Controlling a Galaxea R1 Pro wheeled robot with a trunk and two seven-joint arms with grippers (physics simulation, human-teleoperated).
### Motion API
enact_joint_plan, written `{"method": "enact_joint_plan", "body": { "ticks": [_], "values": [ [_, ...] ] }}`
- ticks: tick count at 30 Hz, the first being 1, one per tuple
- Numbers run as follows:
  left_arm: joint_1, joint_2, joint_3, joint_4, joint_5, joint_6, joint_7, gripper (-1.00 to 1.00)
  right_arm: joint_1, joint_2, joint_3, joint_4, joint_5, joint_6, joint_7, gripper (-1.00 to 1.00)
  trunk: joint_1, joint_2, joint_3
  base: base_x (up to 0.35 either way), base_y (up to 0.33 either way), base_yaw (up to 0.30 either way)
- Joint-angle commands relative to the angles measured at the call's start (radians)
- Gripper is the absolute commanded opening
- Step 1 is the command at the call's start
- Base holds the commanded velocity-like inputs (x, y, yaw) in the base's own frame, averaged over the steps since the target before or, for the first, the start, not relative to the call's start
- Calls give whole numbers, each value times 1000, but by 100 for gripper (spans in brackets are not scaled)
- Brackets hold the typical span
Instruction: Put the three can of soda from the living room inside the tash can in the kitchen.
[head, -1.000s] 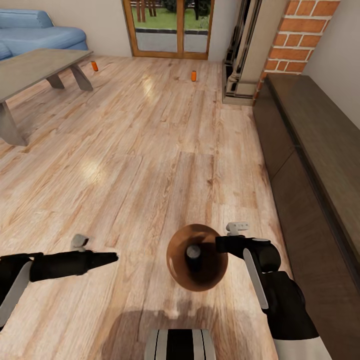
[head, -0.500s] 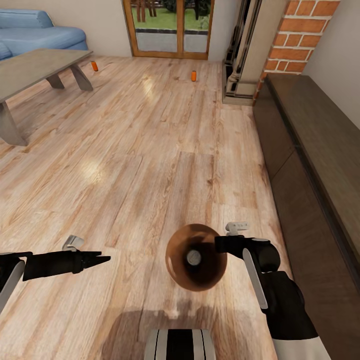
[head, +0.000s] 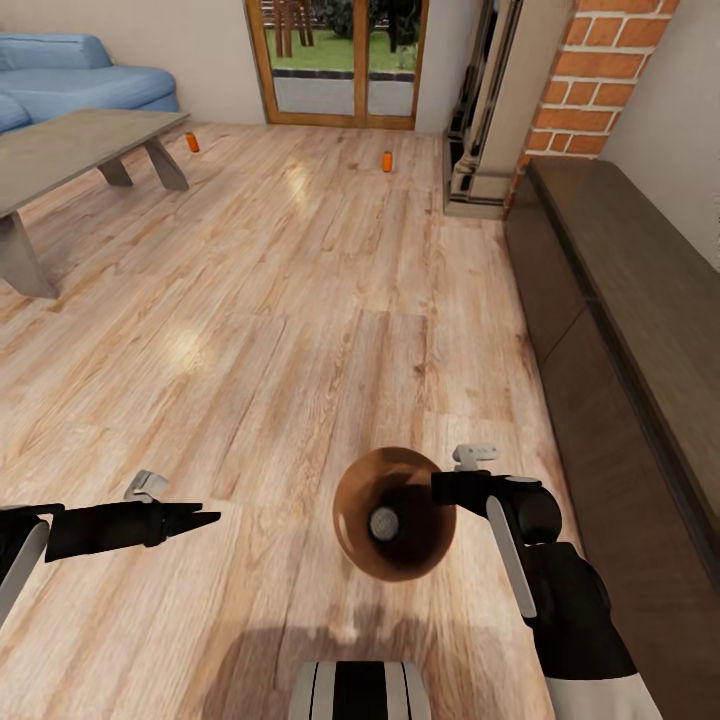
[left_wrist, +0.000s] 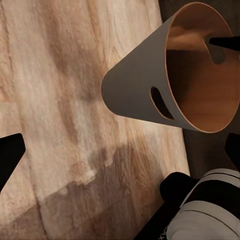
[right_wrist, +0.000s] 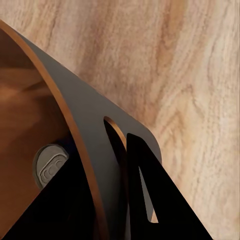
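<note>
The living room's wood floor (head: 300, 330) fills most of the head view. Far left stand the blue sofa (head: 80, 85) and the grey desk (head: 70, 150); at the far wall are glass doors (head: 345, 60), with a brick fireplace (head: 590, 80) to their right and a dark low cabinet (head: 620, 320) along the right side. The tash can (head: 393, 512) is held near the robot, above the floor, its rim pinched in the right gripper (head: 440, 489), whose jaws are clamped on the wall by a handle slot (right_wrist: 117, 135). One soda can (head: 384, 522) lies inside it, silver top (right_wrist: 49, 165) showing. The left gripper (head: 205, 519) hangs left of the bin, well apart, jaws wide open and holding nothing. Two more cans stand far off: one (head: 192, 143) beside the desk, one (head: 387, 161) near the doors.
</note>
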Motion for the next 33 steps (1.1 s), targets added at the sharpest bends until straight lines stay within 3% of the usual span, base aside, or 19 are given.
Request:
{"method": "enact_joint_plan", "body": {
  "ticks": [1, 13, 19, 25, 27, 30, 33],
  "values": [
    [0, 0, 0, 0, 0, -1, 0, 100, 0, 0, 1, 0, -23, -1, 2, -100, 0, 0, 2, 0, 0, 0],
    [1, 7, -7, -3, 18, -10, -52, 100, 0, -3, 2, -1, -23, 0, 5, -100, 0, 0, 14, 0, 0, 0],
    [1, 2, -9, -4, 20, -83, -73, 100, 0, -4, 1, -1, -23, 0, 5, -100, 0, 0, 22, 0, 0, 0],
    [1, -3, -20, -11, 21, -92, -93, 100, 0, -4, 1, -1, -23, 0, 5, -100, 0, 0, 32, 0, 0, 0],
    [1, -13, -21, -11, 20, -93, -96, 100, 0, -4, 1, -1, -23, 0, 5, -100, 0, 0, 35, 0, 0, 0],
    [1, -47, -19, -5, 12, -98, -93, 100, 0, -4, 1, -1, -23, 0, 5, -100, 0, 0, 39, 0, 0, 0],
    [1, -52, -19, -1, 9, -99, -90, 100, 0, -3, 1, -1, -23, 0, 5, -100, 0, 0, 44, 0, 0, 0]
  ]
}}
